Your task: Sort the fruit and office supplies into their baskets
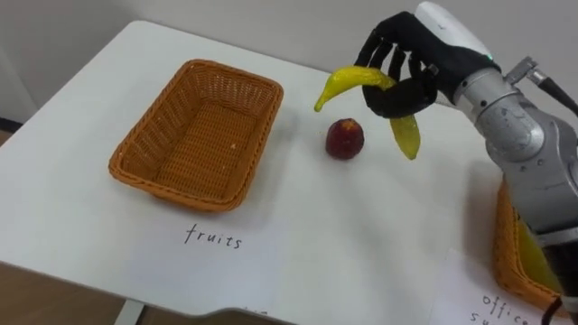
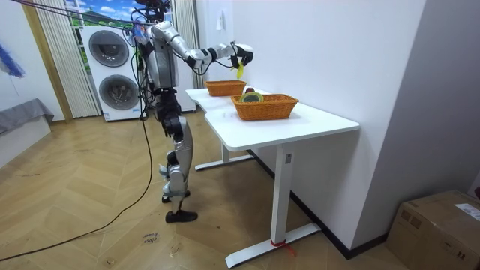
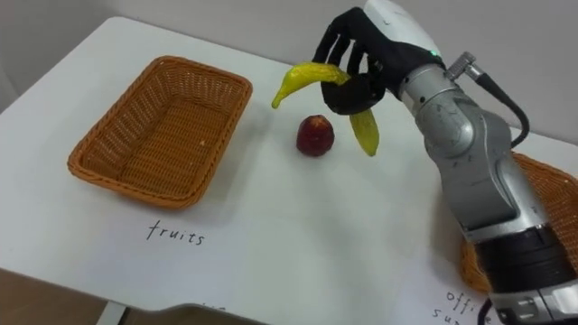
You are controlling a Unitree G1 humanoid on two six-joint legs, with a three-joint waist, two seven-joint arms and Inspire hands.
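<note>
Right robot hand (image 1: 417,88) grasps a banana (image 1: 348,81).
It hangs above the worktop (image 1: 361,235) near a red apple (image 1: 345,138), right of the brown basket (image 1: 172,194).

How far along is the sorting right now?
Done: nothing in the empty orange wicker fruit basket yet; the second wicker basket at the right holds items I cannot identify. In hand: the right hand has its fingers curled round the curved yellow banana, above the white table. Left: the banana and the red apple on the table.
</note>
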